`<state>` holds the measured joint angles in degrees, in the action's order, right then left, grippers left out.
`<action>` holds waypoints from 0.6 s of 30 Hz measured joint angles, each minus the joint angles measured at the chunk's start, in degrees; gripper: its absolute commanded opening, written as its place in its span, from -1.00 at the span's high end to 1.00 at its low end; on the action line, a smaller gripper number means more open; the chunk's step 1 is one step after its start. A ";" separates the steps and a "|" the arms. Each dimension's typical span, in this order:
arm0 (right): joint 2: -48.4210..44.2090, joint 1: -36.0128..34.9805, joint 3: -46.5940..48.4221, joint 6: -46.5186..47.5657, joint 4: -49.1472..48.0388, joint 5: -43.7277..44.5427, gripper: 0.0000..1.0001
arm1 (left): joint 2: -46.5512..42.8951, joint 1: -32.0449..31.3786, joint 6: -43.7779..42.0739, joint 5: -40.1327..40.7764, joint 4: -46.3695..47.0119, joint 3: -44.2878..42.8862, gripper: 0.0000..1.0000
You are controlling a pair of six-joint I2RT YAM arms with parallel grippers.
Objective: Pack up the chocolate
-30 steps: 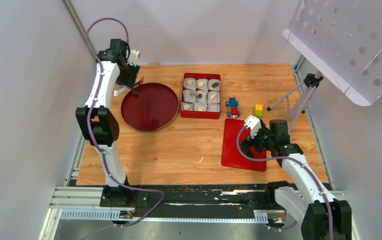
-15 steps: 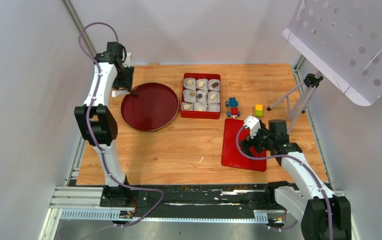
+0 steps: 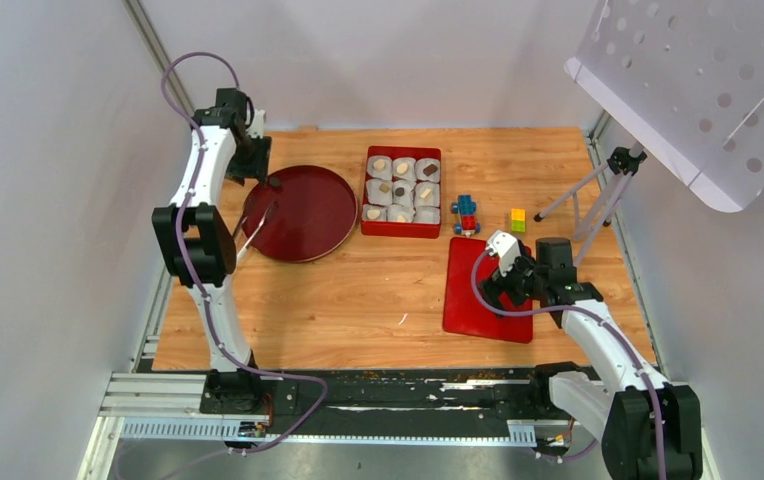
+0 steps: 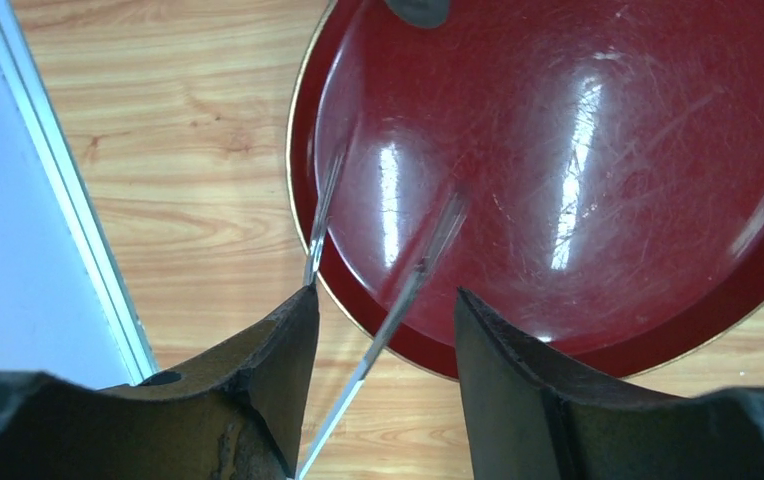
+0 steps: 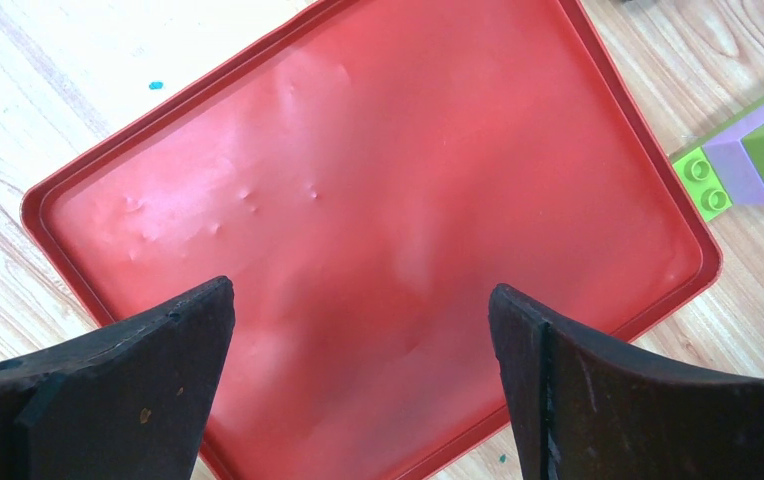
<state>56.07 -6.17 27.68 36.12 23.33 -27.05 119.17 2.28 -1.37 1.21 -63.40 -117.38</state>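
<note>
1 change: the tongs point(image 4: 426, 255) now slant down across the round tray's point(image 3: 308, 215) left rim between the half-spread left fingers point(image 4: 293, 330), grip unclear, while the right fingers point(image 5: 193, 320) stay wide and the chocolate point(image 3: 400, 188) sits in the box point(image 3: 401, 232) at the surface's far edge, so no piece looks in transit.

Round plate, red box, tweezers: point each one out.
round plate point(image 3: 308, 215), top external view, bare middle of the dish.
red box point(image 3: 401, 231), top external view, its near wall.
tweezers point(image 4: 423, 258), left wrist view, on one prong.

Left gripper point(image 4: 386, 300) parted — right gripper point(image 5: 360, 290) wide
</note>
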 measured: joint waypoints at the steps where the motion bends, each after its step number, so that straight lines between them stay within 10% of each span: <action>1: 0.00 0.00 0.02 0.00 -0.02 -0.02 -0.96 | -0.04 0.02 -0.57 -0.57 0.04 0.04 -0.25; 18: -0.68 0.00 0.50 -0.68 0.52 -0.57 -0.96 | -27.98 8.98 -35.76 -16.26 8.87 37.09 -0.10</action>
<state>55.40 -6.17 28.18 35.44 23.86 -27.62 91.20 11.27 -37.12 -15.05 -54.52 -80.29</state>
